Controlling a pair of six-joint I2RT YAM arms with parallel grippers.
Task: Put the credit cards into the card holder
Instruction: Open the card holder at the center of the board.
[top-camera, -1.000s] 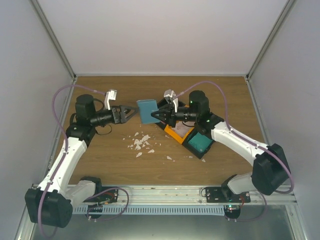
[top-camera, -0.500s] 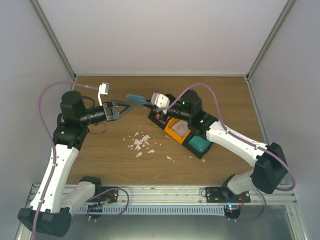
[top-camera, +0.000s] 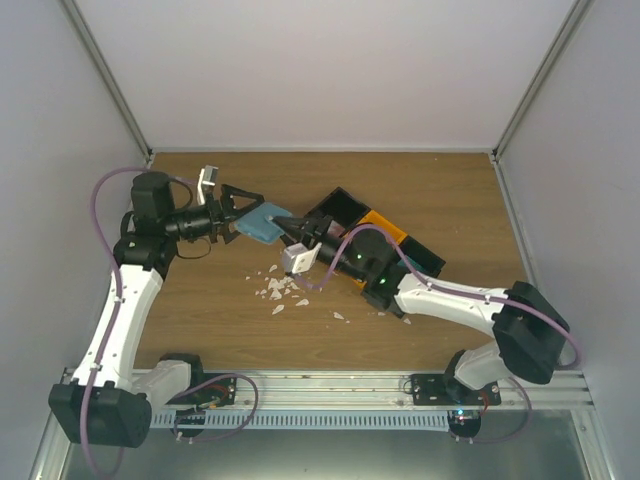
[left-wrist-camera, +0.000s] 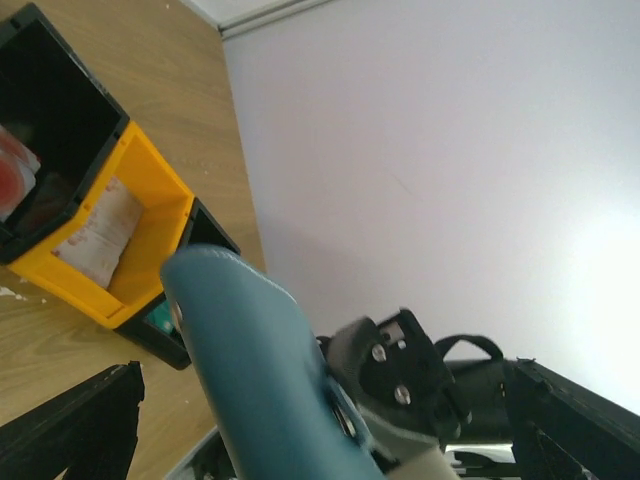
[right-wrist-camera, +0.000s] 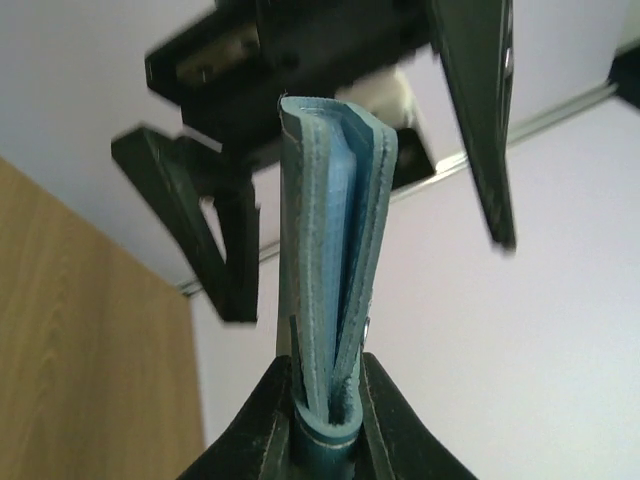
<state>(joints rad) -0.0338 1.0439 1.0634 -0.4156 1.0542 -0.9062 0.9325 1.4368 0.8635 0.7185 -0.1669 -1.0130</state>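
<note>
My right pincer (right-wrist-camera: 327, 378) is shut tight on the card holder (right-wrist-camera: 335, 240), at its fold. My left pincer (top-camera: 249, 208) is wide open around it. I should pinch just one flap, gently.

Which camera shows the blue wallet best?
The right wrist view: the card holder fills the middle, sharp and edge-on, pinched by the right gripper. The top view shows it small; the left wrist view, only one blurry close-up side.

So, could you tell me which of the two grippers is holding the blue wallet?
The right gripper: it pinches the folded edge of the wallet, while the left gripper stands wide open, one finger either side.
</note>
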